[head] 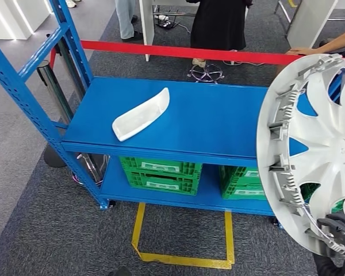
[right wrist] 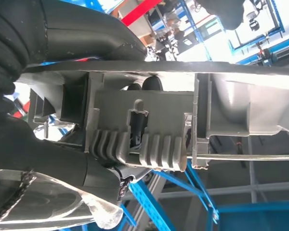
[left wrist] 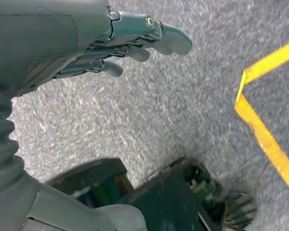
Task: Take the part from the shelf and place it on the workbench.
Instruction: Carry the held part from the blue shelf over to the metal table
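Right hand: we see our right hand (head: 337, 233) at the lower right of the head view, its dark fingers (head: 336, 223) closed on the lower rim of the hubcap (head: 318, 144). In the right wrist view the thumb (right wrist: 99, 171) and the fingers (right wrist: 88, 41) lie on either side of the rim, pinching it.

Hubcap: we hold it up on edge in front of the right end of the shelf (head: 205, 123), its ribbed, clipped back turned toward us. It is off the shelf and touches nothing but our hand. Up close, the right wrist view shows a grey clip block (right wrist: 139, 130) with ridges on the rim.

Left hand: our left hand (left wrist: 110, 43) hangs over the grey carpet (left wrist: 154, 115), holding nothing. Its fingers (left wrist: 172, 41) are stretched out nearly straight and lie close beside one another, the thumb apart from them.

Shelf: a blue rack with a flat top deck. A white trim piece (head: 140, 115) lies on the deck toward its left, well apart from the hubcap.

Lower deck: two stacks of green crates (head: 162, 174) stand side by side under the top deck.

Floor: yellow tape (head: 184, 259) marks a box on the carpet just before the shelf.

Behind the shelf: a red bar (head: 184, 52) runs across, and beyond it a person (head: 218, 26) in dark clothes stands.
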Robot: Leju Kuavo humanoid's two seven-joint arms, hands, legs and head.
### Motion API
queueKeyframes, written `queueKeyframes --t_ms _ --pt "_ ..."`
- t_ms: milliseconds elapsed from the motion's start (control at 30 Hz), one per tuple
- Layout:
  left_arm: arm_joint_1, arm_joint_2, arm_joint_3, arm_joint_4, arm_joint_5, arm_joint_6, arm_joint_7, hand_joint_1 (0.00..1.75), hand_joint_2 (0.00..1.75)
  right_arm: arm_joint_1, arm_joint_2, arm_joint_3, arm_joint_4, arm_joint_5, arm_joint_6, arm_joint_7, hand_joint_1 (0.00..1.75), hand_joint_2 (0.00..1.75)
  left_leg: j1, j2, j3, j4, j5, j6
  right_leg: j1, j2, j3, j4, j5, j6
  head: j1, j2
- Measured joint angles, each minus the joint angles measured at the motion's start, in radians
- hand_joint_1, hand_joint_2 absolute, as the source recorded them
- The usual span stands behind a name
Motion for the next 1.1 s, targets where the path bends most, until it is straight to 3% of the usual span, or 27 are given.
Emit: queueKeyframes --t_ms 33,67,100,133,200,233,300,333,400,433,533,567,600,633,667,733,800,833,900,933,967,1033,1067,1100 --pt "0.000 -0.001 0.000 0.000 0.000 0.000 0.000 0.00 1.75 -0.001 0.000 -0.001 0.000 0.000 0.000 -0.001 1.75 1.75 -0.001 0.001 -0.015 0.001 0.010 0.003 0.000 0.000 -0.014 0.061 -0.046 0.002 0.000 0.000" --pt "0.000 -0.002 0.000 0.000 -0.001 0.001 0.000 0.00 1.75 -0.001 0.000 -0.002 0.001 0.000 0.000 -0.002 1.75 1.75 -0.001 0.002 -0.029 0.003 0.020 0.003 0.000 0.000 -0.020 0.117 -0.072 0.003 0.000 0.000" --pt "0.000 -0.003 0.000 0.000 -0.001 0.002 0.000 0.00 1.75 0.000 0.000 -0.002 0.002 0.000 0.000 -0.002 1.75 1.75 -0.002 0.004 -0.045 0.005 0.030 0.002 0.000 0.000 -0.017 0.153 -0.072 0.005 0.000 0.000" --pt "0.000 -0.003 0.000 0.000 -0.001 0.003 0.000 0.00 1.75 0.000 0.000 -0.002 0.003 0.000 0.000 -0.003 1.75 1.75 -0.002 0.005 -0.061 0.008 0.040 0.000 0.000 0.000 -0.001 0.160 -0.050 0.006 0.000 0.000" --pt "0.000 -0.002 -0.001 0.000 0.000 0.003 0.000 0.00 1.75 -0.001 0.000 -0.001 0.005 -0.001 0.000 -0.004 1.75 1.75 0.000 0.005 -0.092 0.021 0.056 -0.007 -0.003 0.000 0.081 0.079 0.003 0.009 0.001 0.000" --pt "0.000 -0.002 -0.001 0.000 0.002 0.004 -0.001 0.00 1.75 -0.001 0.000 0.000 0.006 0.000 0.000 -0.005 1.75 1.75 -0.001 0.004 -0.106 0.032 0.062 -0.011 -0.003 0.000 0.139 0.006 0.006 0.009 0.001 0.000" --pt "0.003 0.000 0.000 0.000 0.015 0.007 -0.011 0.00 1.75 -0.004 0.000 0.007 0.007 0.010 0.000 -0.002 1.75 1.75 -0.003 0.004 -0.125 0.049 0.074 -0.022 -0.001 0.003 0.218 -0.110 -0.023 0.001 0.002 0.000" --pt "0.007 0.003 0.001 0.000 0.027 0.008 -0.020 0.00 1.75 -0.007 -0.001 0.017 0.010 0.022 0.000 0.005 1.75 1.75 -0.004 0.004 -0.132 0.053 0.082 -0.028 0.003 0.004 0.230 -0.133 -0.034 -0.006 0.002 0.000" --pt "0.019 0.012 0.010 0.000 0.061 0.004 -0.048 0.00 1.75 -0.029 -0.006 0.055 0.022 0.062 0.000 0.042 1.75 1.75 -0.002 0.003 -0.141 0.058 0.088 -0.040 0.003 0.004 0.209 -0.136 -0.028 -0.023 0.002 0.000" --pt "0.026 0.017 0.017 0.001 0.079 -0.001 -0.061 0.00 1.75 -0.052 -0.010 0.085 0.034 0.089 0.000 0.072 1.75 1.75 0.000 0.001 -0.147 0.073 0.068 -0.047 0.002 0.004 0.198 -0.136 -0.019 -0.033 0.002 0.000" --pt "0.041 0.034 0.042 0.001 0.117 -0.020 -0.085 0.00 1.75 -0.141 -0.032 0.200 0.086 0.166 0.000 0.176 1.75 1.75 0.007 -0.002 -0.180 0.214 -0.066 -0.062 0.003 0.005 0.163 -0.135 0.010 -0.053 -0.002 0.000" --pt "0.043 0.039 0.049 0.001 0.122 -0.024 -0.088 0.00 1.75 -0.167 -0.041 0.238 0.103 0.181 0.000 0.202 1.75 1.75 0.007 -0.002 -0.188 0.272 -0.096 -0.064 0.005 0.005 0.152 -0.134 0.021 -0.055 -0.002 0.000" --pt "0.043 0.042 0.054 0.002 0.125 -0.026 -0.090 0.00 1.75 -0.188 -0.049 0.271 0.117 0.191 0.000 0.221 1.75 1.75 0.007 -0.002 -0.188 0.314 -0.105 -0.063 0.008 0.004 0.141 -0.133 0.031 -0.054 -0.003 0.000" --pt "0.044 0.045 0.058 0.002 0.128 -0.028 -0.091 0.00 1.75 -0.205 -0.058 0.300 0.130 0.197 0.000 0.233 1.75 1.75 0.007 -0.002 -0.175 0.325 -0.087 -0.059 0.012 0.004 0.127 -0.130 0.043 -0.054 -0.003 0.000" --pt "0.045 0.048 0.062 0.002 0.129 -0.028 -0.091 0.00 1.75 -0.216 -0.065 0.323 0.139 0.199 0.000 0.240 1.75 1.75 0.005 -0.003 -0.147 0.302 -0.056 -0.051 0.016 0.004 0.114 -0.128 0.054 -0.054 -0.003 0.000" --pt "0.046 0.056 0.068 0.002 0.130 -0.028 -0.091 0.00 1.75 -0.231 -0.079 0.358 0.151 0.200 0.000 0.248 1.75 1.75 -0.003 -0.015 -0.052 0.172 -0.013 -0.022 0.023 0.005 0.087 -0.124 0.075 -0.054 -0.002 0.000" --pt "0.048 0.060 0.071 0.003 0.130 -0.027 -0.091 0.00 1.75 -0.241 -0.089 0.379 0.158 0.200 0.000 0.253 1.75 1.75 -0.011 -0.028 0.028 0.042 -0.024 -0.003 0.022 0.006 0.071 -0.124 0.093 -0.048 -0.001 0.000" --pt "0.048 0.062 0.072 0.004 0.127 -0.027 -0.090 0.00 1.75 -0.245 -0.094 0.386 0.160 0.202 0.000 0.258 1.75 1.75 -0.015 -0.029 0.044 0.010 -0.034 0.000 0.020 0.007 0.065 -0.124 0.103 -0.041 -0.001 0.000" --pt "0.048 0.056 0.068 0.005 0.101 -0.029 -0.077 0.00 1.75 -0.234 -0.105 0.391 0.155 0.215 0.000 0.281 1.75 1.75 -0.017 -0.020 0.041 -0.014 -0.023 -0.001 0.016 0.014 0.053 -0.125 0.115 -0.027 -0.002 0.000" --pt "0.046 0.053 0.062 0.005 0.076 -0.030 -0.065 0.00 1.75 -0.210 -0.111 0.385 0.141 0.216 0.000 0.289 1.75 1.75 -0.015 -0.014 0.036 -0.023 -0.013 0.001 0.015 0.015 0.043 -0.116 0.103 -0.021 -0.001 0.000" --pt "0.044 0.048 0.051 0.005 0.046 -0.032 -0.049 0.00 1.75 -0.174 -0.117 0.367 0.119 0.202 0.000 0.279 1.75 1.75 -0.012 -0.009 0.028 -0.031 -0.003 0.004 0.014 0.015 0.029 -0.091 0.074 -0.017 0.000 0.000" --pt "0.033 0.032 0.018 0.006 -0.009 -0.033 -0.020 0.00 1.75 -0.083 -0.116 0.292 0.066 0.123 -0.001 0.193 1.75 1.75 -0.009 -0.002 0.009 -0.035 0.013 0.008 0.011 0.013 -0.008 0.013 -0.013 -0.008 0.003 0.000" --pt "0.024 0.023 0.000 0.005 -0.024 -0.034 -0.011 0.00 1.75 -0.044 -0.110 0.242 0.047 0.078 -0.001 0.136 1.75 1.75 -0.009 0.004 -0.001 -0.033 0.019 0.008 0.010 0.012 -0.025 0.076 -0.043 -0.003 0.004 0.000" --pt "0.014 0.014 -0.014 0.004 -0.032 -0.035 -0.006 0.00 1.75 -0.015 -0.102 0.193 0.035 0.045 -0.001 0.091 1.75 1.75 -0.009 0.014 -0.011 -0.032 0.025 0.006 0.009 0.012 -0.034 0.125 -0.050 0.002 0.005 0.000"
